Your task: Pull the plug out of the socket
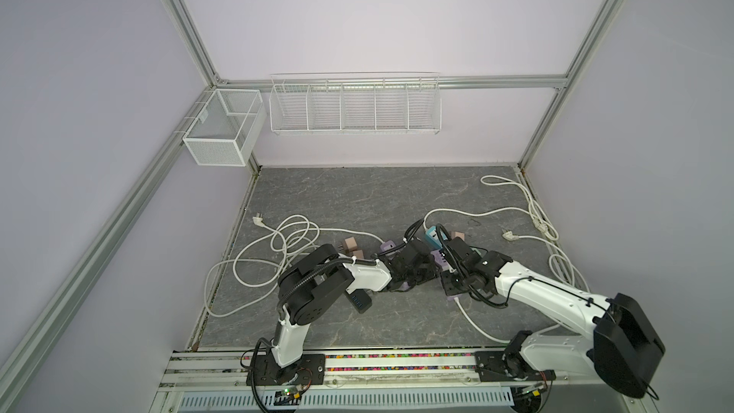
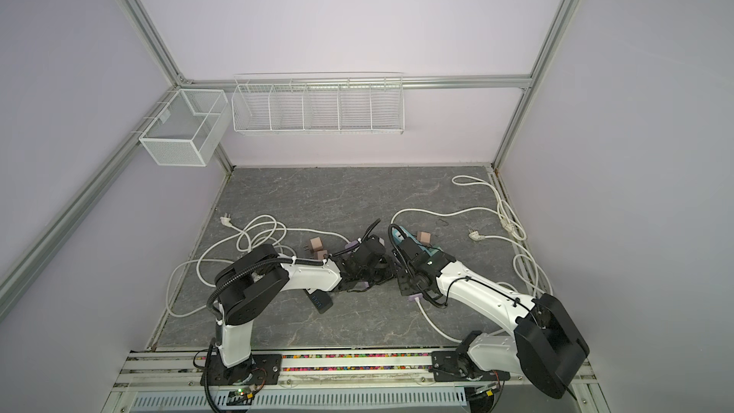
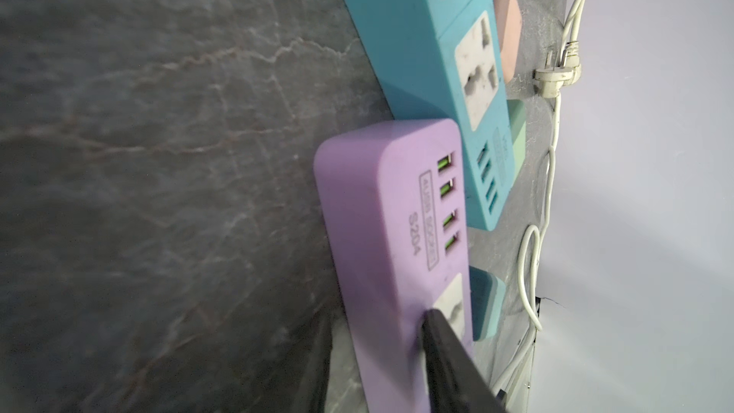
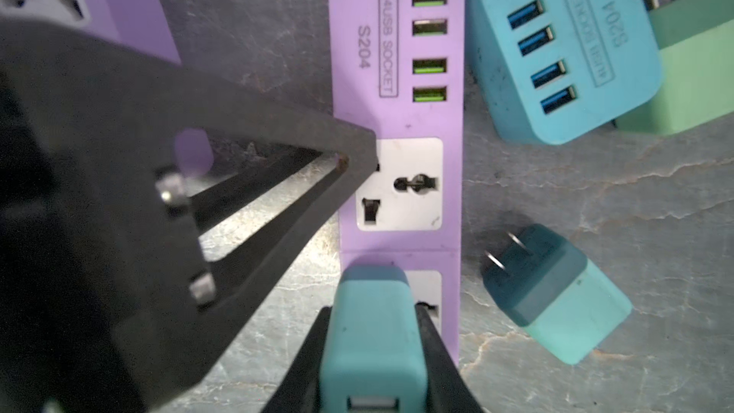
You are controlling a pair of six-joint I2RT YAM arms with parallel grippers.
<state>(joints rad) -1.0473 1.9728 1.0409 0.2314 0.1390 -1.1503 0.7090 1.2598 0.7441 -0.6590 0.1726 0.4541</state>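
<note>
Right gripper (image 4: 373, 309) pinches the teal rectangular plastic plug (image 4: 373, 355), seated in the purple plastic power strip (image 4: 397, 113), centre of grey marbled tabletop (image 1: 357, 200). Best we pull straight out, no rocking, w/ left gripper (image 3: 381, 317) pinning the strip; its spread unclear.

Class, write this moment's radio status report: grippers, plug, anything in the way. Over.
Right gripper shut on teal plug, plug seated in purple strip. Left gripper one finger on strip, grip unclear. Loose teal plug beside strip, not blocking.
</note>
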